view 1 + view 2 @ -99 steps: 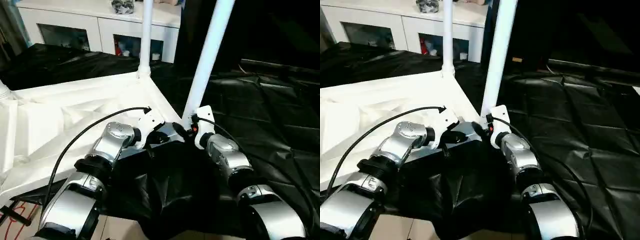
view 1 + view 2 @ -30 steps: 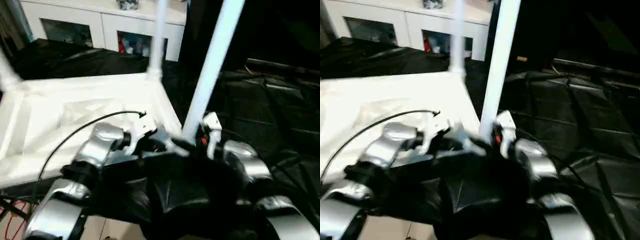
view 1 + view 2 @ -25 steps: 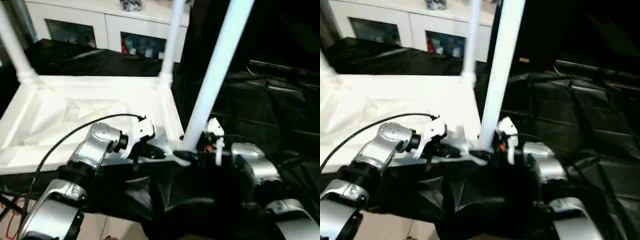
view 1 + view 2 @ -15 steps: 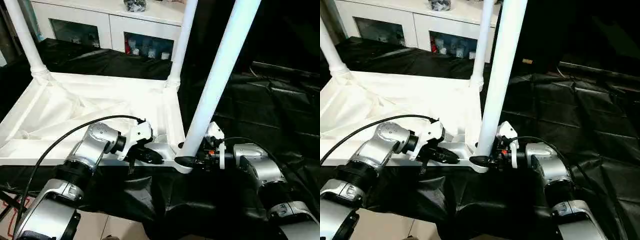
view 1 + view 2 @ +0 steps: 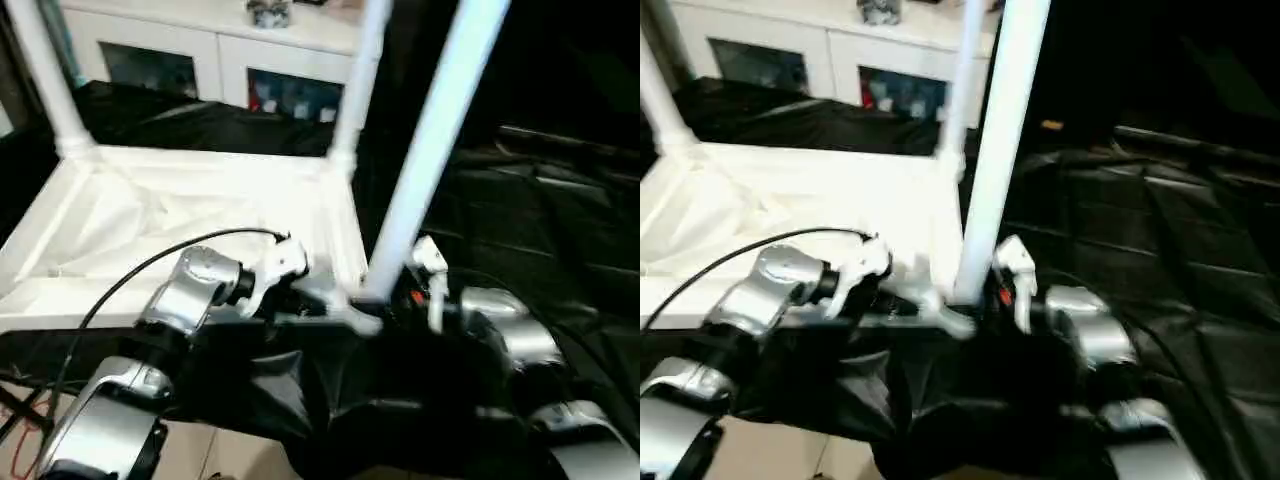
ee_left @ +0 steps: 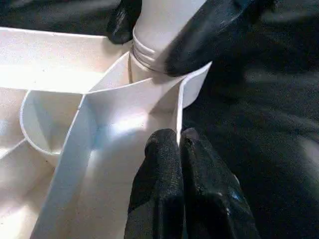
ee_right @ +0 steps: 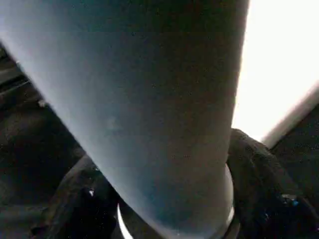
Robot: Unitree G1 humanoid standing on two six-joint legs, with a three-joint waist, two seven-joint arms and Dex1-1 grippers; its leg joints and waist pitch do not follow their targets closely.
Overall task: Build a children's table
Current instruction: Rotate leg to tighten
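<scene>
Right gripper (image 6: pixel 164 30) is clasping the near leg (image 5: pixel 425 170) at its socket, five o'clock on the tabletop (image 5: pixel 150 215); left gripper (image 6: pixel 180 149) is pinching the rim. Uneven twisting risks cross-seating.

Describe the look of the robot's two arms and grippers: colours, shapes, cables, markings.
Both forearms are silver metal cylinders with rounded joint housings and black bands between the segments. The left arm has a black cable arching from its white wrist bracket back along the forearm. The right arm carries a white bracket with a small red mark. The left gripper has two matte black, rounded fingers; the right gripper is black too.
</scene>
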